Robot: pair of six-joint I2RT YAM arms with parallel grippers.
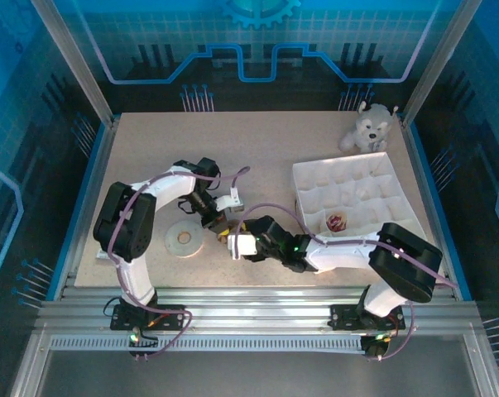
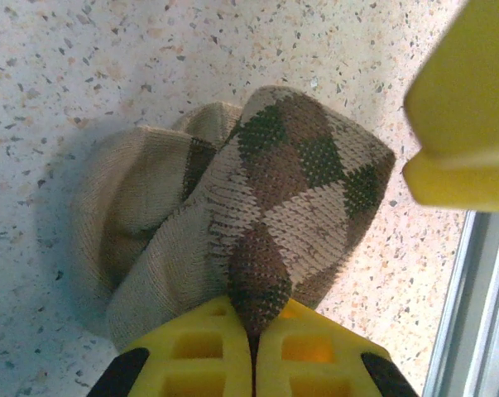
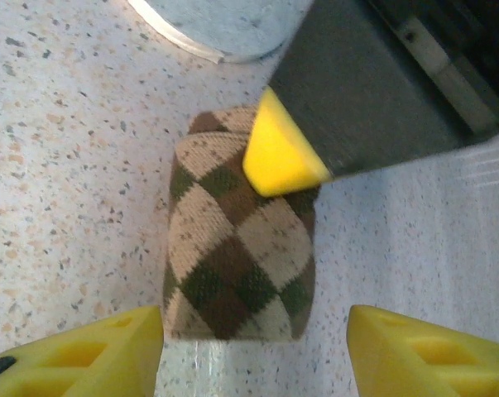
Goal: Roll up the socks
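The left tool (image 2: 253,335) is pinched shut on a fold of the argyle sock (image 2: 290,190), bundled near the middle of the bench's (image 1: 274,141) near edge; the right tool (image 3: 253,351) straddles it half open, holding nothing. Release that pinch before the right jaws close and the roll may spring apart. The bench is speckled, matte stone-look, walled by blue-lit grid panels.

Rolled brown-and-tan argyle knit sock (image 3: 237,248)
It is lying on the speckled tabletop (image 3: 59,165), plain tan layers bulging out one side.
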